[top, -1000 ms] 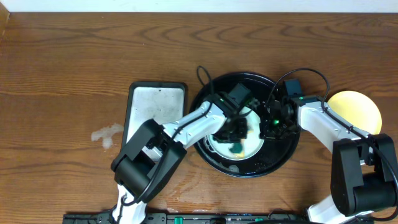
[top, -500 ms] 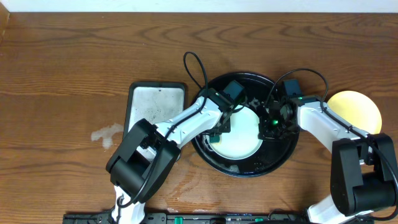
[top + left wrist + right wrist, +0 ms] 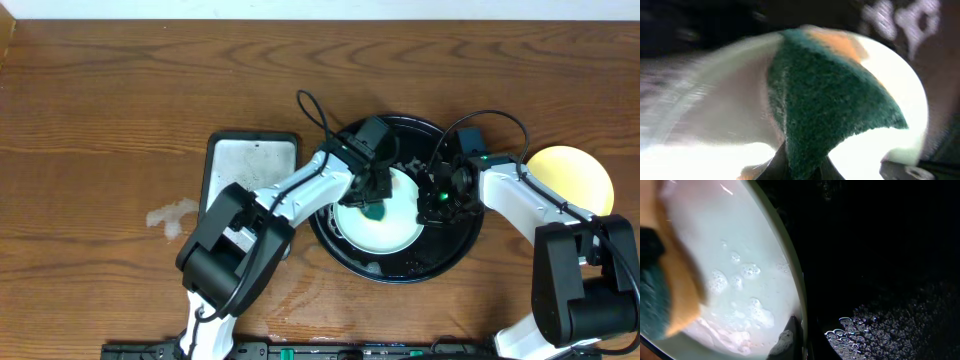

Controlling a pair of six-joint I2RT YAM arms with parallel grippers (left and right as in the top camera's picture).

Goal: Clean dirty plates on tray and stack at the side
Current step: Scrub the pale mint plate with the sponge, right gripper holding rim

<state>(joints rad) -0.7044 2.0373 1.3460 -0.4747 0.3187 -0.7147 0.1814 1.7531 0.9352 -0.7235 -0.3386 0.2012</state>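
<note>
On my right wrist feed, a pale plate (image 3: 740,235) fills the upper left, its rim curving down to the bottom edge. The surface is wet, with small soap bubbles (image 3: 747,272) scattered across the middle and a smear of foam lower down. At the left edge a sponge (image 3: 675,290) lies on the plate, orange with a dark green face, blurred. Right of the rim is the black tray (image 3: 880,240), glossy, with a patch of suds (image 3: 865,330) at lower right. Of my right gripper (image 3: 796,341) I see one dark fingertip (image 3: 786,339) against the rim's inner side; the other finger is lost in the dark.
</note>
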